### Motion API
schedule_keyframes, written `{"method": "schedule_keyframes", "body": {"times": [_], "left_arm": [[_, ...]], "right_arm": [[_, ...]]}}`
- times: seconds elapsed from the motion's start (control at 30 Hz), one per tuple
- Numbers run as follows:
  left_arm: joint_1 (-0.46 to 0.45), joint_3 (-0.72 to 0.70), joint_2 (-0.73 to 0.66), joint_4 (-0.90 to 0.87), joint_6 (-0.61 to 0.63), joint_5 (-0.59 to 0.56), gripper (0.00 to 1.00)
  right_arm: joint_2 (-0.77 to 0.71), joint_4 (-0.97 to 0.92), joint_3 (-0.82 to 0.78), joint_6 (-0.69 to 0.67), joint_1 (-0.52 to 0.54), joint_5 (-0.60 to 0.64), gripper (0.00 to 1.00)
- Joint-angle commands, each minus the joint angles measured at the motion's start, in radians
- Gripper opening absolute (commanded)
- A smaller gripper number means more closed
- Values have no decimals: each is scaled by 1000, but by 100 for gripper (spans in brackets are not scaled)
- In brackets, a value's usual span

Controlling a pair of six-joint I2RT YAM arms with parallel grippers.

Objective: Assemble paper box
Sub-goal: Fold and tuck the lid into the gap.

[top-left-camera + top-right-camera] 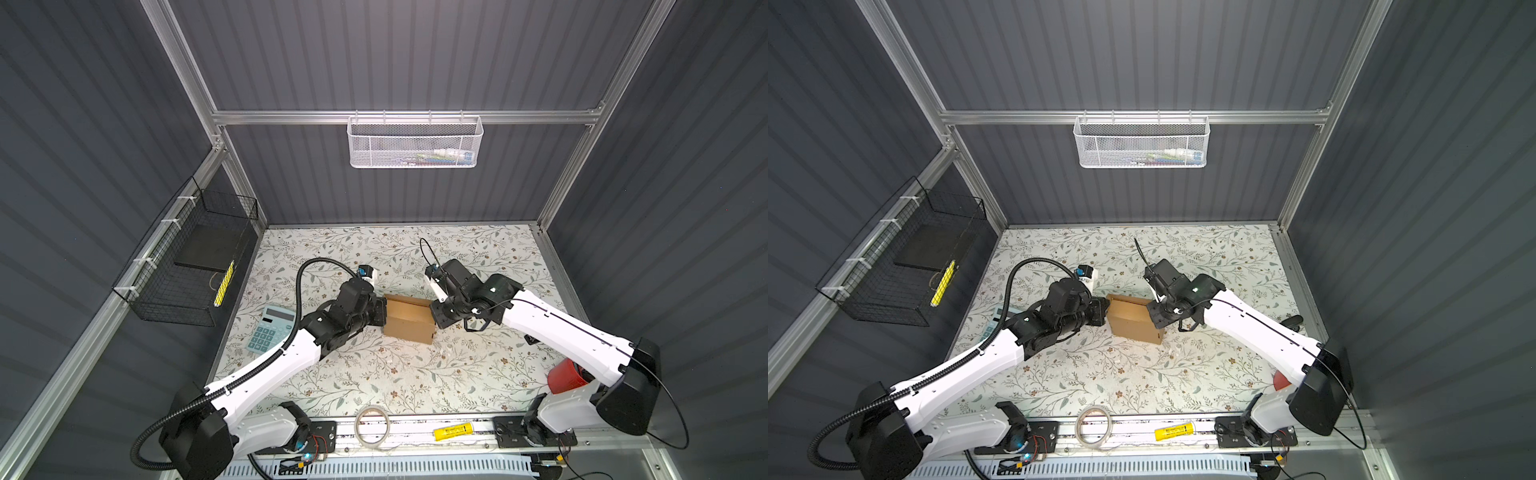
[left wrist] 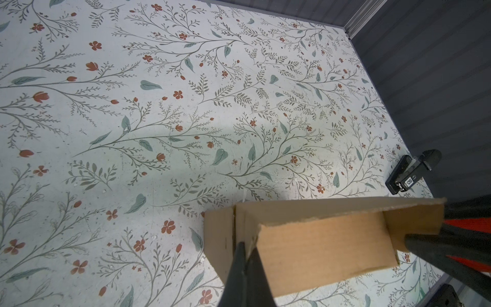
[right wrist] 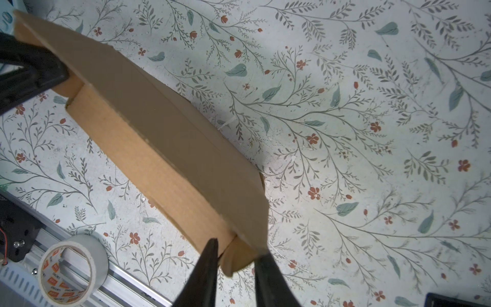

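The paper box (image 1: 409, 318) (image 1: 1131, 318) is brown cardboard, partly folded, held mid-table between both arms. Its top panel stands slightly raised. My left gripper (image 1: 384, 316) (image 2: 247, 244) is at the box's left end, shut on the edge of a cardboard wall (image 2: 318, 247). My right gripper (image 1: 432, 318) (image 3: 236, 248) is at the box's right end. Its fingers stand apart, straddling the end corner of the box (image 3: 159, 138), with a small gap showing beside the flap.
A blue calculator (image 1: 272, 328) lies left of the box under the left arm. A tape roll (image 1: 372, 426) and a yellow item (image 1: 453, 432) rest on the front rail. A red cup (image 1: 565, 374) sits front right, a black stapler (image 2: 411, 172) by the right wall.
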Motion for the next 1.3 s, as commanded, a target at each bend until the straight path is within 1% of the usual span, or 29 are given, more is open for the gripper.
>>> {"method": "schedule_keyframes", "body": {"times": [0.0,0.1,0.27,0.33,0.37,0.43,0.53,0.63,0.77,0.93,1.27], "left_arm": [[-9,-35,-1,-56,11,1,0],[-9,-35,-2,-56,11,2,0],[-9,-33,-4,-59,12,0,0],[-9,-32,-4,-60,14,2,0],[-9,-32,-4,-61,14,0,0],[-10,-32,-4,-61,15,0,0],[-11,-33,-5,-59,14,0,0],[-12,-37,-12,-59,11,-3,0],[-14,-42,-20,-61,9,-7,0],[-15,-42,-22,-63,12,-7,0],[-16,-56,-25,-50,8,-5,0]], "right_arm": [[-27,8,-7,-9,2,12,31],[-34,5,-2,-21,2,11,36],[-67,-3,8,-93,10,25,54],[-84,-23,17,-154,22,57,62],[-91,-32,19,-189,29,74,65],[-114,-47,14,-285,53,120,74],[-135,-55,-2,-424,86,187,85],[-148,-33,-25,-540,109,233,92],[-145,2,-39,-632,119,236,96],[-132,70,-55,-724,121,181,97],[-80,144,-57,-808,122,108,98]]}}
